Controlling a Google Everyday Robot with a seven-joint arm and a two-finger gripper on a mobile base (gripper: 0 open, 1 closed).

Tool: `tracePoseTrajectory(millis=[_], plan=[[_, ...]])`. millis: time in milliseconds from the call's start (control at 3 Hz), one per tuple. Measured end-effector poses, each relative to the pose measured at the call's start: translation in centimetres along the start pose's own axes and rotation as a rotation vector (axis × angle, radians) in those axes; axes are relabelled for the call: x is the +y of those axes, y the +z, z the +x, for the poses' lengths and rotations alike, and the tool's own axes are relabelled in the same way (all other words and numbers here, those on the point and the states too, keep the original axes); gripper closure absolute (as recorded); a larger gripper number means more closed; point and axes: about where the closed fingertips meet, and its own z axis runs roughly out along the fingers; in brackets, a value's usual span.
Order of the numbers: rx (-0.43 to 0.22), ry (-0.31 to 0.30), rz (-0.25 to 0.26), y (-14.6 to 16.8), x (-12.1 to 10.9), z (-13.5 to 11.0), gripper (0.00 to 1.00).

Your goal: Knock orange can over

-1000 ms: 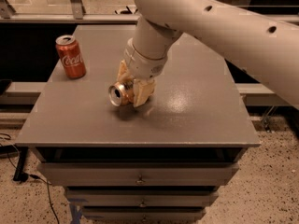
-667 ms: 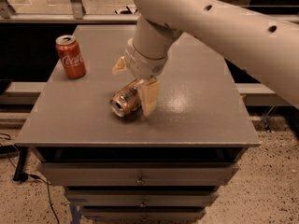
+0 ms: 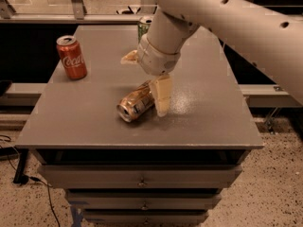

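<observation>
Viewing camera view: orange can [image 3: 136, 103] lies on side at frame centre on table [image 3: 85, 126], silver top toward lower left. Gripper [image 3: 146, 82] spread wide just above it, holding nothing; one finger [image 3: 162, 96] at can's right flank. I judge toppling done; I'd lift straight up and avoid rolling can. Green can [image 3: 143, 28], upper centre, mostly hidden behind arm.

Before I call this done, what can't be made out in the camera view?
1. Orange can, on its side: its far end is hidden behind one finger of the open hand just above it; whether they touch is unclear.
2. Green can: mostly hidden behind the arm.
3. The arm itself: cut off by the top and right edges.
</observation>
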Motion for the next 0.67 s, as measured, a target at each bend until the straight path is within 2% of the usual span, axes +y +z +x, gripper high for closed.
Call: tracePoseTrajectory(millis=[333,667], plan=[[-0.096,0.13,-0.012,-1.4,0.5,3.7,0.0],[-0.224,0.301,0.048,-4.9,0.8,8.4,0.0]])
